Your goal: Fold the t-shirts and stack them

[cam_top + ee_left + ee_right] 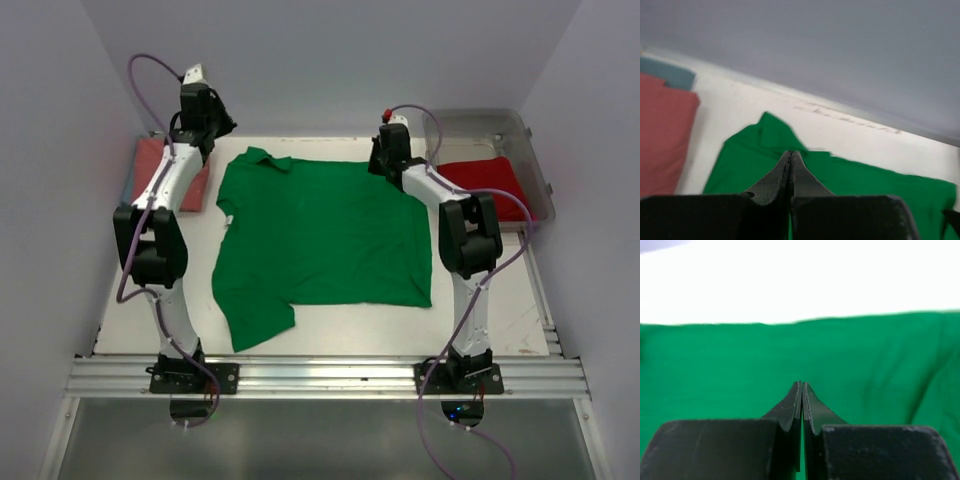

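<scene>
Starting at the left, the salmon-pink shirt (150, 165) lies folded on the table (520, 300), partly under my left arm. The left gripper (213, 127) hovers just beyond it, near the far left corner of the green polo shirt (320, 235). Its jaws are pressed fully together with nothing between them. In the left wrist view the tips sit over the cloth beside the far left sleeve.

The green polo shirt is spread out across the middle of the table, with one flap trailing toward the near left. I judge this to be the start of its fold, since no edge is lifted yet.

The right gripper (381, 160) hangs over the shirt's far right edge, likewise clenched and empty, with green cloth just below its tips in the right wrist view.

Furthest right, the red shirt (488, 182) sits in the clear plastic bin (535, 150).

Next I would need to open both jaws, lower them onto the far edge, pinch it, and draw it toward me evenly.
</scene>
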